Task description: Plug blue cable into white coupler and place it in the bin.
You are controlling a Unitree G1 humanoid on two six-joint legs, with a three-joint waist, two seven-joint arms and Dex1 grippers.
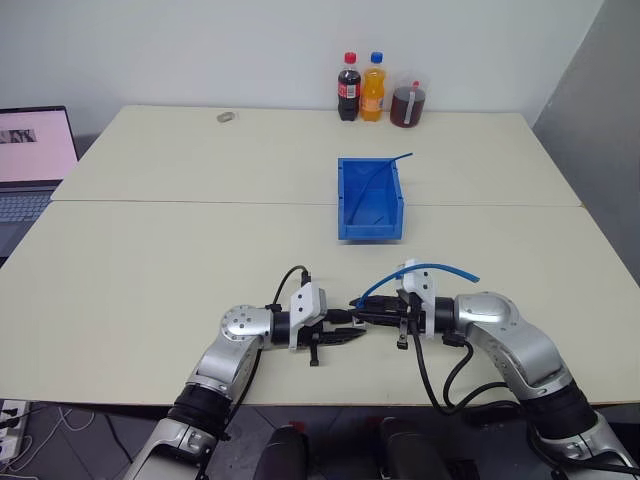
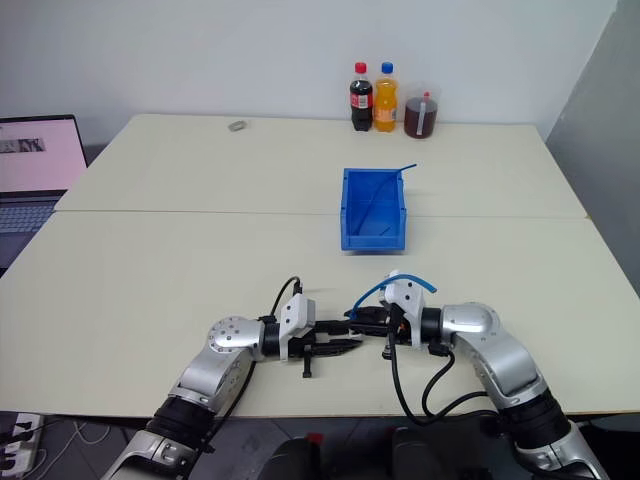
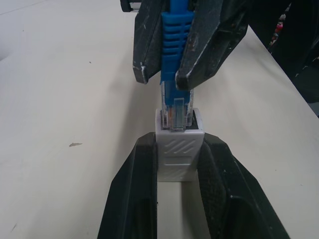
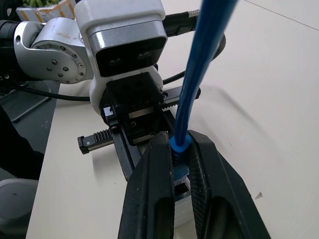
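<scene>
- Cream table under a plain pale wall: both arms meet low over its near edge, gripper tips facing each other.
- Left gripper is pinched on the white coupler, its two black fingers flat against the block's sides, dark socket facing the other hand.
- Right gripper is clamped on the blue cable's ribbed boot, and the cord arcs up and away over that wrist.
- In the left wrist view the clear plug sits at the mouth of the socket, partly entered; I judge it not yet latched.
- Risk: the plug looks slightly off the socket's axis. Pushing at an angle could jam it on the rim or twist the coupler out of the left fingers.
- Risk: the right grip is on the boot and cord, not the hard plug. A firm push may let the boot slide through the fingers instead of driving the plug home.
- Risk: letting go before it has latched could let the stiff, springy cord pull the plug back out.
- Farther off, the bin stands well apart at mid-table with a second blue cable already in it. The trailing cord could snag its wall or that cable on the way in.
- Bottles and a laptop are clear of the path.
</scene>
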